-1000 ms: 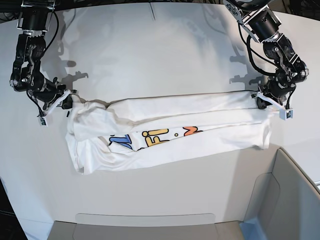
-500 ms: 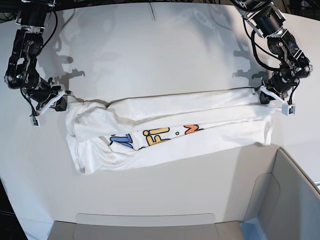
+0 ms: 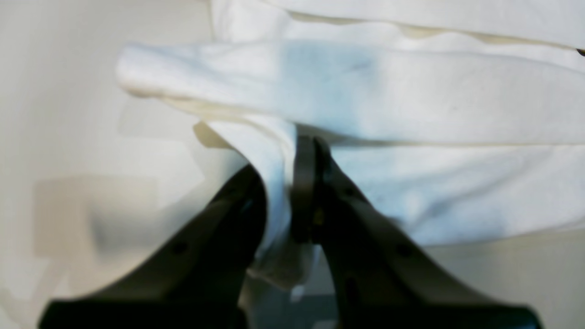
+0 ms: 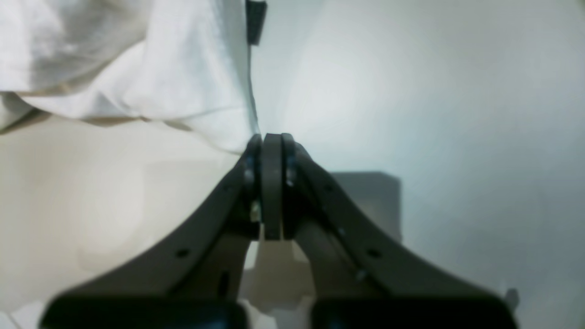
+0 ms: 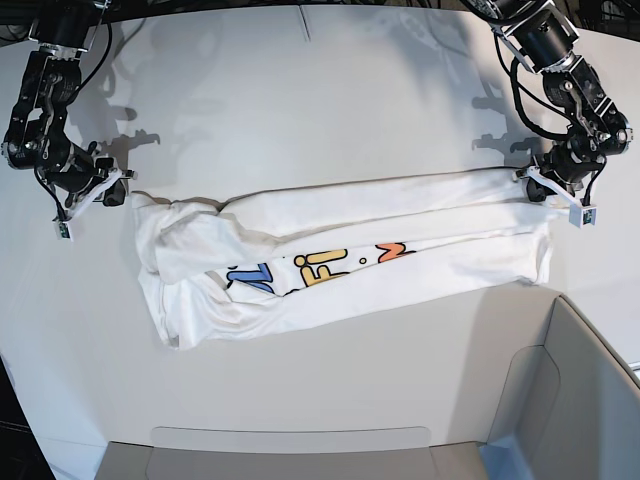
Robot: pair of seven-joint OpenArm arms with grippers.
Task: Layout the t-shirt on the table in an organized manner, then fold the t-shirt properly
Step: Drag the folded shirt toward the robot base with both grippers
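Note:
The white t-shirt (image 5: 340,250) lies on the white table (image 5: 300,100), bunched into a long horizontal band, with part of its blue, yellow and orange print (image 5: 320,268) showing. My left gripper (image 5: 535,188) is at the shirt's right end. In the left wrist view it (image 3: 285,151) is shut on a fold of white fabric (image 3: 411,100). My right gripper (image 5: 120,190) is at the shirt's left end. In the right wrist view it (image 4: 269,139) is shut, with the shirt's edge (image 4: 183,82) just beyond its tip. A small black tag (image 4: 256,16) shows on that edge.
A grey-white plastic bin (image 5: 570,400) stands at the near right corner, close to the shirt's lower right end. A flat grey panel (image 5: 290,440) lies along the near edge. A faint seam line (image 5: 303,22) runs at the far middle of the table.
Both grippers have moved toward the far side of the table, only the left one still holding the shirt. The shirt has been dragged with the left one and its upper edge is pulled straighter.

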